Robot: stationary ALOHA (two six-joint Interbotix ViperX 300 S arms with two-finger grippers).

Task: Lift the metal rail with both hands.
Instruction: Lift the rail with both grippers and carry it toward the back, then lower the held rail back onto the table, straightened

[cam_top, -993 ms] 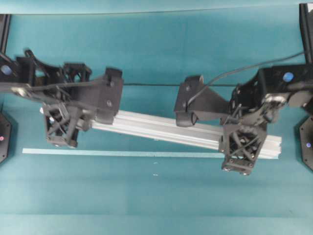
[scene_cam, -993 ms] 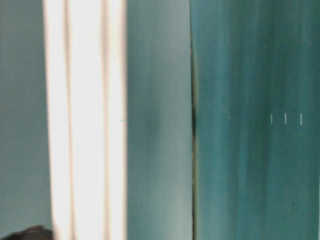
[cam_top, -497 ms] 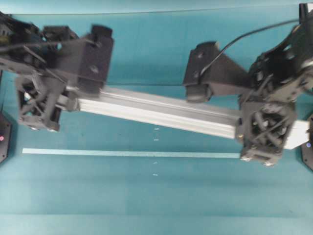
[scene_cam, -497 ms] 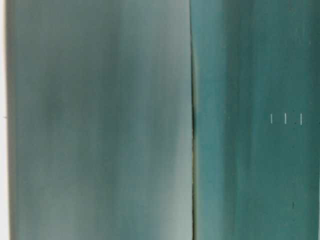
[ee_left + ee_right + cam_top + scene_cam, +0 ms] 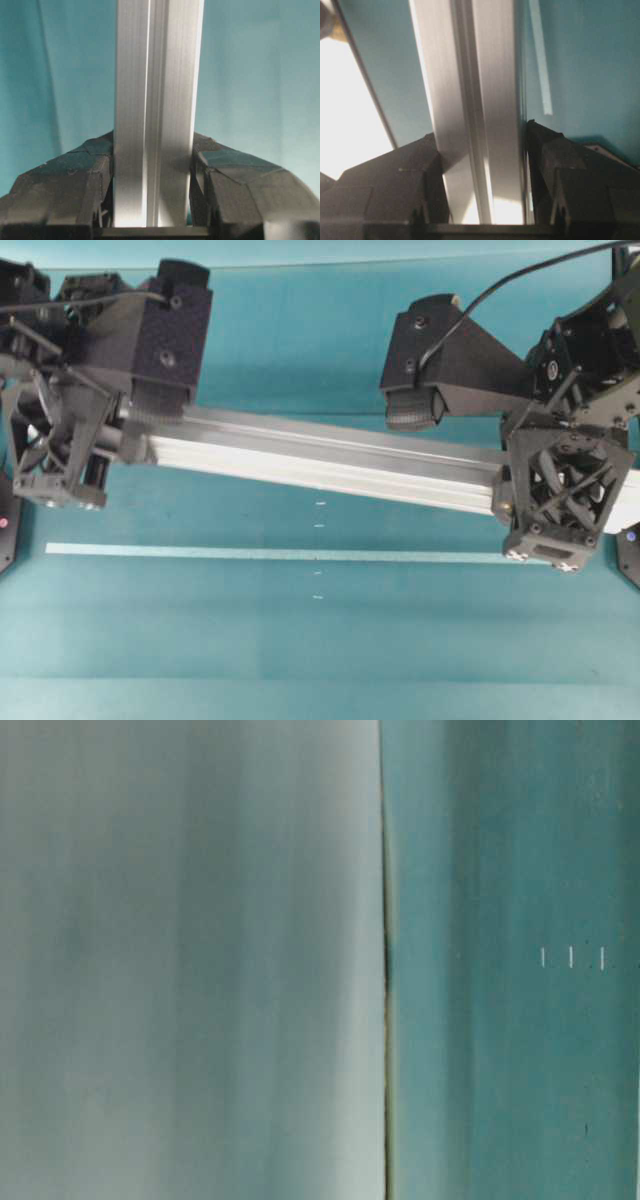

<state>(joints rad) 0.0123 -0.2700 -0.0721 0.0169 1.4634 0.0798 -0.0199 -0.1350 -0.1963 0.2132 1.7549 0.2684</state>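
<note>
The metal rail (image 5: 320,462) is a long grooved silver bar slanting down to the right across the overhead view, held above the teal table. My left gripper (image 5: 118,436) is shut on its left end. My right gripper (image 5: 542,468) is shut on it near the right end. In the left wrist view both black fingers (image 5: 75,190) press the sides of the metal rail (image 5: 157,100), the left gripper (image 5: 152,180) closed round it. The right wrist view shows the right gripper (image 5: 482,170) clamping the metal rail (image 5: 470,90) the same way. The table-level view shows no rail.
A thin pale tape strip (image 5: 270,553) lies flat on the table below the rail, also seen as the tape strip (image 5: 540,60). Small white marks (image 5: 319,504) dot the middle. Black arm bases (image 5: 8,520) sit at both side edges. A black cable (image 5: 520,295) arcs over the right arm.
Both grippers and the rail have risen towards the overhead camera, looking larger and higher in the view. The bright rail has slid out of the table-level view.
</note>
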